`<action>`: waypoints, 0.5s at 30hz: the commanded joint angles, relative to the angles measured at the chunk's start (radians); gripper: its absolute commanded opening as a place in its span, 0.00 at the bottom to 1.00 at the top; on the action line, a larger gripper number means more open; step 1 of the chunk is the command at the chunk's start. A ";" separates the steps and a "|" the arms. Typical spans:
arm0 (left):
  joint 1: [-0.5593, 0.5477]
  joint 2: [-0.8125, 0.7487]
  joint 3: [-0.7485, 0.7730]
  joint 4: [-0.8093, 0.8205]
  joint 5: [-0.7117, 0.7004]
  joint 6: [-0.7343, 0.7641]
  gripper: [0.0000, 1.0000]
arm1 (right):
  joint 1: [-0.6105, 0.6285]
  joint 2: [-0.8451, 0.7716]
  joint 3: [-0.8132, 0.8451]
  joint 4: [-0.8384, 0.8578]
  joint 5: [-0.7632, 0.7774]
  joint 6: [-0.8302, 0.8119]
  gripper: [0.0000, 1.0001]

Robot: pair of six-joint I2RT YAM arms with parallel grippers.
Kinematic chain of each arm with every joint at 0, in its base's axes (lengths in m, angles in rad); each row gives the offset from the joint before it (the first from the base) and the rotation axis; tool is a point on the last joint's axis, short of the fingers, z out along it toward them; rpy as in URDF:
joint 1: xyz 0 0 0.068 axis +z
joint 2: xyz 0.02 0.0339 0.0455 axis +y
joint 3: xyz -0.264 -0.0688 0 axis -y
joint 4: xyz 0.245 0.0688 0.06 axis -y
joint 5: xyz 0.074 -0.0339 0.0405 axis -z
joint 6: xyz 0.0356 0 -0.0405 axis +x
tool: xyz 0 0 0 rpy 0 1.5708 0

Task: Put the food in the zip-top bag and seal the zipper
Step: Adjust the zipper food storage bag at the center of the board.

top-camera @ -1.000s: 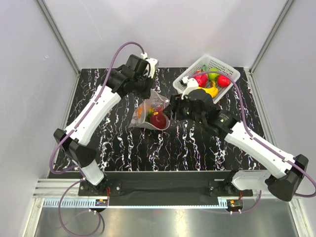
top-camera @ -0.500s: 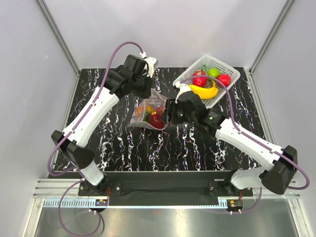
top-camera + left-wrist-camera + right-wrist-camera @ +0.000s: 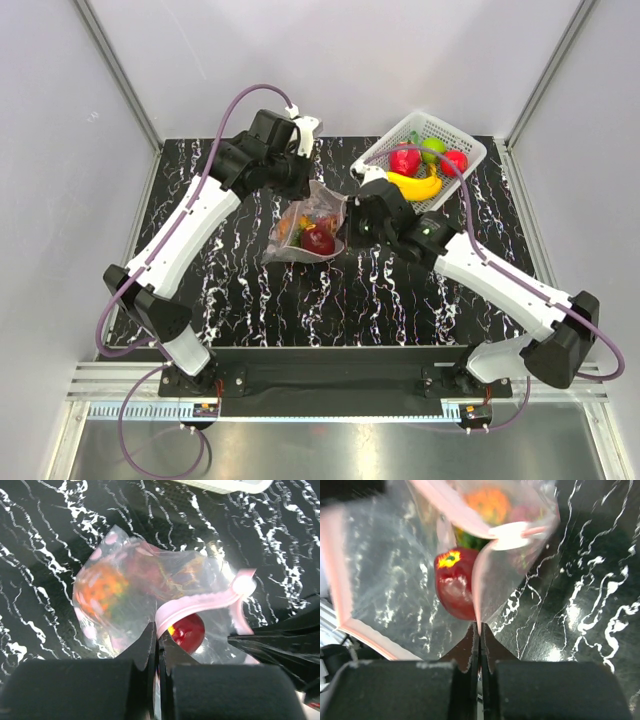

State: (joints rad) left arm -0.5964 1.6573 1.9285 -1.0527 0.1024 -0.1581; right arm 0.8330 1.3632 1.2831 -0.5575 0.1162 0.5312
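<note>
When looked at from above and read from left to right: black worktop with white veins, left arm stretched toward 12 o'clock. Left end effector fully closed, pinching the zip-top bag at its 12 o'clock edge, right at the pink zipper, curled down to the closed tips. Bag near the middle of the worktop, a little toward 12 o'clock, held between both end effectors. Mouth gaping, the two pink lips apart, so not sealed. Inside the clear film: orange pineapple at the 9 o'clock side, blurred through the plastic, and one dark red round piece toward 6 o'clock, with a small yellow mark on top, lying just at the mouth. Bag's bottom touching the worktop or hanging above it: cannot tell. Right end effector at the bag's 3 o'clock side, also fully closed, with a thin fold of the bag's edge caught between the tips. Farther toward 2 o'clock, well apart from the bag: white lattice basket, holding a yellow banana, two bright red round fruits and a green one.
</note>
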 commanded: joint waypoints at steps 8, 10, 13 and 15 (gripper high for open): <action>0.001 -0.116 -0.006 0.008 0.077 -0.017 0.00 | 0.009 -0.056 0.343 -0.114 0.022 -0.056 0.00; 0.001 -0.128 -0.051 0.036 0.071 -0.026 0.00 | 0.009 -0.013 0.344 -0.136 0.049 -0.066 0.00; 0.001 -0.139 -0.049 0.042 0.068 -0.038 0.00 | 0.009 0.004 0.309 -0.144 0.050 -0.060 0.00; 0.001 -0.143 -0.031 0.037 0.042 -0.034 0.00 | 0.009 -0.041 0.236 -0.104 0.054 -0.048 0.00</action>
State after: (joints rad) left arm -0.5976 1.5425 1.8786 -1.0538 0.1535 -0.1822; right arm 0.8341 1.3407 1.5780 -0.6701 0.1402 0.4915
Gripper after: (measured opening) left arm 0.012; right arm 0.012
